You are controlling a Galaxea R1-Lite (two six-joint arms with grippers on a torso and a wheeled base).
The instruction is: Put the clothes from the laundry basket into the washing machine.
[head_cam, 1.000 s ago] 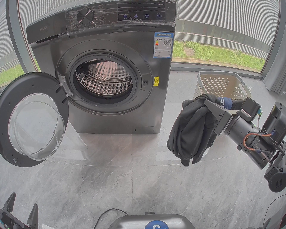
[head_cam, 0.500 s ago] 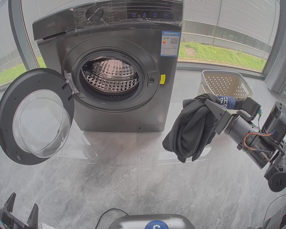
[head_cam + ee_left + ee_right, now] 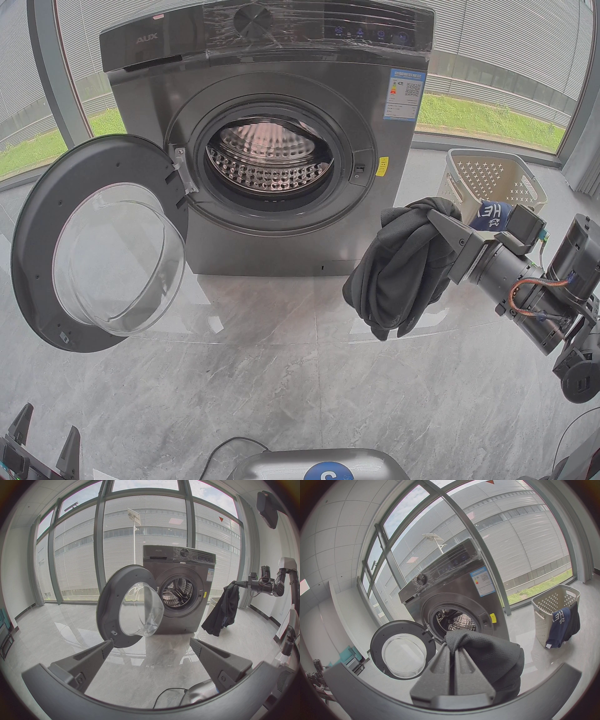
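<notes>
A dark grey garment [image 3: 400,269] hangs in folds from my right gripper [image 3: 437,219], which is shut on its top edge, to the right of the washing machine [image 3: 281,237]. The right wrist view shows the fingers [image 3: 442,661] pressed together on the garment [image 3: 490,658]. The machine's round door [image 3: 106,244] stands swung open to the left, and the steel drum [image 3: 269,156] looks empty. The beige laundry basket [image 3: 490,178] stands behind my right arm with a blue garment [image 3: 494,215] draped over its rim. My left gripper [image 3: 44,437] rests low at the left, open.
Grey tiled floor [image 3: 281,375] stretches between me and the machine. Tall windows [image 3: 500,62] close the room behind the machine and basket. A dark cloth [image 3: 575,620] hangs beside the blue garment on the basket's rim. A black cable [image 3: 231,445] lies near my base.
The head view has shifted, so the machine and its door now sit further right in the picture. The right gripper keeps its hold on the dark garment, whose hanging end has swung slightly.
</notes>
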